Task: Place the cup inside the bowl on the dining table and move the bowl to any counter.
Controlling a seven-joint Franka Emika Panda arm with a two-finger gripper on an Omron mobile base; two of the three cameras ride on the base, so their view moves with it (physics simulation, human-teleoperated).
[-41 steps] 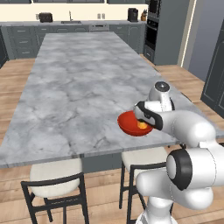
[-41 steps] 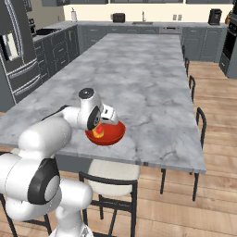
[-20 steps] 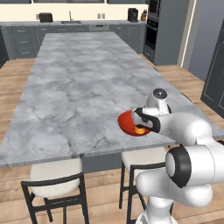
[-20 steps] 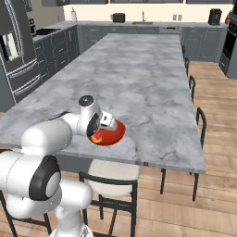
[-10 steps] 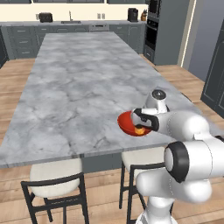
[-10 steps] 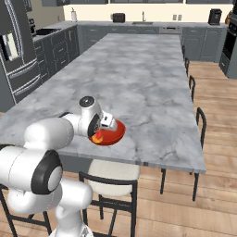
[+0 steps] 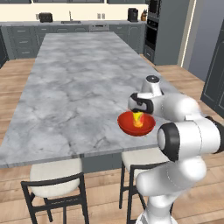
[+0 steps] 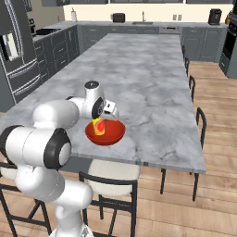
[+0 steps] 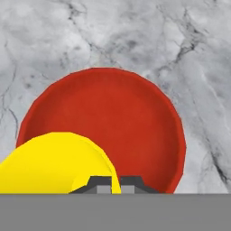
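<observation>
The red bowl (image 7: 127,123) (image 8: 113,134) (image 9: 131,113) rests on the dining table (image 7: 65,87) (image 8: 139,69) near its front edge. The yellow cup (image 7: 138,119) (image 8: 98,126) (image 9: 54,162) hangs from my gripper over the bowl, at the side nearest my hand. My gripper (image 7: 140,112) (image 8: 103,119) (image 9: 115,183) points down at that side of the bowl. Its jaws are shut, pinching the cup's edge. The bowl's near rim is hidden at the bottom of the hand view.
Two stools (image 7: 54,180) (image 8: 111,178) are tucked under the table's front edge, and chairs (image 8: 198,121) line its right side. The counter (image 7: 65,27) (image 8: 139,27) with dark cabinets runs along the back wall. A fridge (image 8: 14,51) stands at the left.
Two seconds ago my hand was lower, down at the bowl; it has since risen a little. Over the last second my hand has lifted the cup, and the bowl sits where it was.
</observation>
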